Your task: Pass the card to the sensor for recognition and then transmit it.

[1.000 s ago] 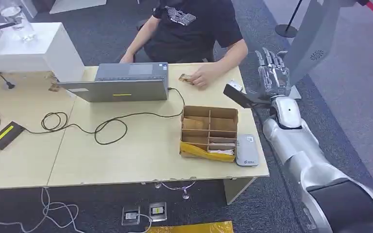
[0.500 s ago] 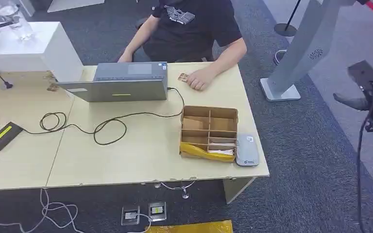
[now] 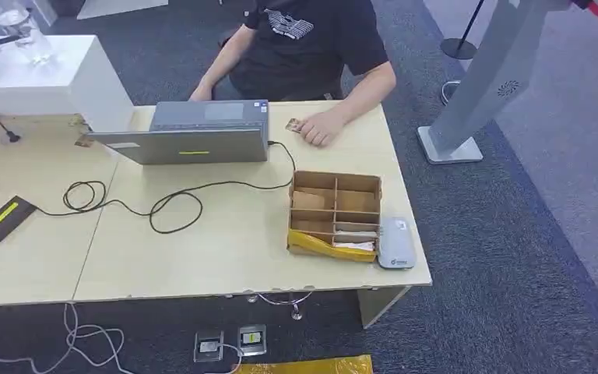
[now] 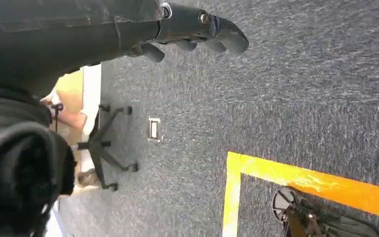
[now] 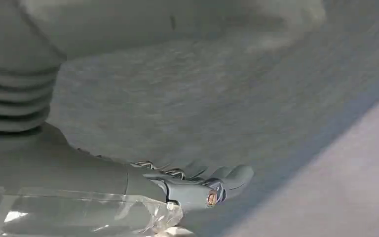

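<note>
A small brown card (image 3: 293, 125) lies under a person's hand (image 3: 321, 125) at the far side of the table. The grey card sensor (image 3: 396, 243) sits flat near the table's right front corner, touching a cardboard divider box (image 3: 335, 204) with cards in its slots. My left hand (image 4: 192, 29) hangs over dark carpet in the left wrist view, fingers stretched out and holding nothing. In the right wrist view my right hand (image 5: 197, 185) is also above carpet, fingers extended, with nothing in it.
A grey laptop (image 3: 195, 132) with its cable stands at the back of the wooden table (image 3: 202, 257). A person in a black shirt (image 3: 304, 39) sits behind it. A white box (image 3: 47, 82) and a black power brick (image 3: 4, 216) lie at the left. A grey stand (image 3: 475, 93) rises at the right.
My right arm, raised beside the table's right edge a second ago, swung out to the right and dropped out of the head view. The table's things have not moved.
</note>
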Tool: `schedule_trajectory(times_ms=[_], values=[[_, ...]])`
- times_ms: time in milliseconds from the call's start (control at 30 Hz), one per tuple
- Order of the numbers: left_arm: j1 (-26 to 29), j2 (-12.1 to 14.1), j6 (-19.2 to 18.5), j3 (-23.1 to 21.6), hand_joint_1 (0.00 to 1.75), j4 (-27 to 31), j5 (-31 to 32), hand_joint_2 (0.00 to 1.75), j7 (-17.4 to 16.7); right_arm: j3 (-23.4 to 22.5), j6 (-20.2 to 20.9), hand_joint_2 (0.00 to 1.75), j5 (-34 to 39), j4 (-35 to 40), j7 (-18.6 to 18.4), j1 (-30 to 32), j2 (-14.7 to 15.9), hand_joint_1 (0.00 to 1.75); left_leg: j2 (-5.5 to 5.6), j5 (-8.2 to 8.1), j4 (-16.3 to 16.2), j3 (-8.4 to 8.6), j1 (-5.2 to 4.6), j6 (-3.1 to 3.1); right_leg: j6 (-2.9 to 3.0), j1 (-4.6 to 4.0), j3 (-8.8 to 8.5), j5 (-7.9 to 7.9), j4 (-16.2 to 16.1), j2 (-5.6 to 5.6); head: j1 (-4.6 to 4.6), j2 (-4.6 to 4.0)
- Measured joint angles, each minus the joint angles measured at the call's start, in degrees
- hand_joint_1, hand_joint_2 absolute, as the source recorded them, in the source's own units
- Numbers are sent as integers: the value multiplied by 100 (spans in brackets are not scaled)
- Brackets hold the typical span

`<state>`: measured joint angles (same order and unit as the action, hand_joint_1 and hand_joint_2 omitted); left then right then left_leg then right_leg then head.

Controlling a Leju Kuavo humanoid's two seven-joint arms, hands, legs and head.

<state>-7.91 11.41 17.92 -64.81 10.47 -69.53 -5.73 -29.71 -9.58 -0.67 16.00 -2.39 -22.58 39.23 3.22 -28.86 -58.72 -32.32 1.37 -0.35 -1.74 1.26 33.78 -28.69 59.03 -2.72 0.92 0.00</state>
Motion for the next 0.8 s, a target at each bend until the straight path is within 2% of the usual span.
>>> schedule_trajectory(times_ms=[133, 200, 233, 333, 367, 533, 633, 733, 800], values=[[-1, -46, -11, 17, 0, 0, -100, 0, -9, -682, -1310, 0, 113, -186, -389, 747, -438, 0, -13, -6, 4, 2, 13, -9, 5, -14, 0, -3, 2, -26, -4, 0], [-4, -68, -15, 26, 0, 0, -116, 0, -4, -936, -1670, 0, 202, -270, -408, 905, -807, 0, -33, -12, 5, 11, 14, -19, 7, -15, 0, -4, 6, -45, -2, 0], [-9, -79, -20, 31, 0, 0, -133, 0, -2, -1013, -1708, 0, 240, -286, -385, 952, -924, 0, -43, -13, 5, 18, 13, -22, 8, -13, 1, -4, 8, -59, -13, 0], [-33, -81, -147, 94, 0, 0, -326, 0, -88, -1405, -1583, 0, 446, -361, -139, 1111, -1356, 0, -42, -11, 5, 39, 22, -25, 11, -24, -14, -6, 8, -49, 11, 0], [-32, -83, -186, 116, 0, 0, -350, 0, -92, -1501, -1500, 0, 509, -382, -67, 1156, -1487, 0, -43, -10, 5, 40, 21, -26, 12, -22, -15, -5, 9, -47, -7, 0], [-39, -70, -184, 138, 0, 0, -203, 0, 157, -1913, -1306, 0, 642, -470, 197, 1279, -2074, 0, -45, -9, 5, 43, 21, -27, 15, -22, -14, -4, 12, -52, -9, 0], [-45, -52, -114, 138, 0, 0, -123, 0, 258, -2064, -1291, 0, 651, -498, 206, 1302, -2255, 0, -47, -9, 5, 44, 19, -28, 15, -21, -14, -4, 12, -55, 2, 0], [-45, -37, 105, 136, 0, -2, 154, 0, 571, -2215, -1063, 0, 666, -516, 70, 1325, -2406, 0, -48, -9, 5, 43, 20, -28, 15, -21, -14, -4, 11, -55, -2, 0], [-56, -9, 133, 133, 0, -2, 252, 0, 612, -2257, -898, 0, 590, -537, -32, 1329, -2496, 0, -48, -9, 5, 43, 14, -27, 15, -16, -14, -4, 11, -55, -6, 0]])
